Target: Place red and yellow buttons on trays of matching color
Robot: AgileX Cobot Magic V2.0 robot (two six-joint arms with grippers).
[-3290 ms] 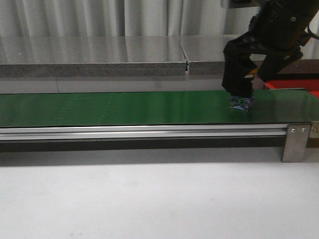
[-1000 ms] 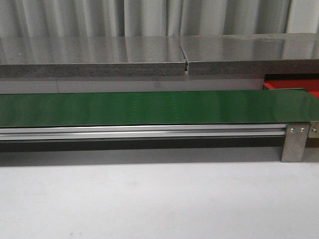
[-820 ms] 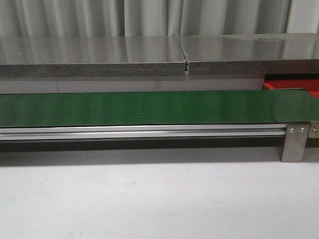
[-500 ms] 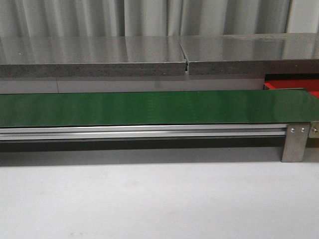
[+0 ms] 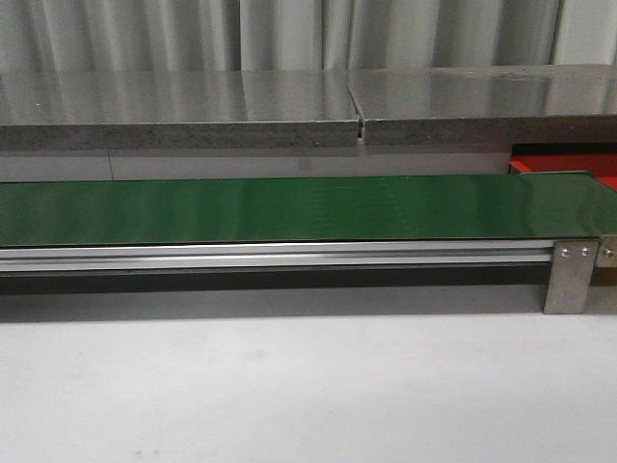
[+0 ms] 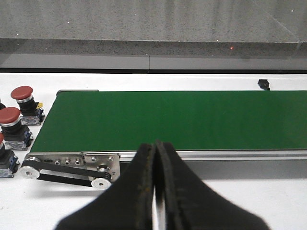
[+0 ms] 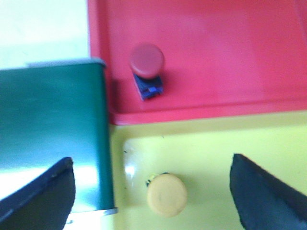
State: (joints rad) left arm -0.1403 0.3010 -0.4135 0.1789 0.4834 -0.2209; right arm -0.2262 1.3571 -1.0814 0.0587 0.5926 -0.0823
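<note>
In the right wrist view my right gripper (image 7: 152, 175) is open and empty above the yellow tray (image 7: 240, 139). A yellow button (image 7: 166, 193) stands on that tray between the fingers (image 7: 43, 191), touching neither. A red button (image 7: 147, 61) stands on the red tray (image 7: 216, 43). In the left wrist view my left gripper (image 6: 155, 149) is shut and empty, near the green belt (image 6: 168, 120). Red buttons (image 6: 22, 93) (image 6: 9, 116) stand on the white table beside the belt's end. In the front view only a corner of the red tray (image 5: 569, 166) shows, and no gripper.
The green belt (image 5: 289, 207) runs across the front view on an aluminium frame (image 5: 569, 275), with a grey stone ledge (image 5: 193, 121) behind it. The belt's end (image 7: 48, 115) borders both trays. A small dark object (image 6: 263, 84) lies beyond the belt.
The right arm, which stood over the belt's right end with a button's base at its fingertips, has left the front view. Over the last second nothing changes there.
</note>
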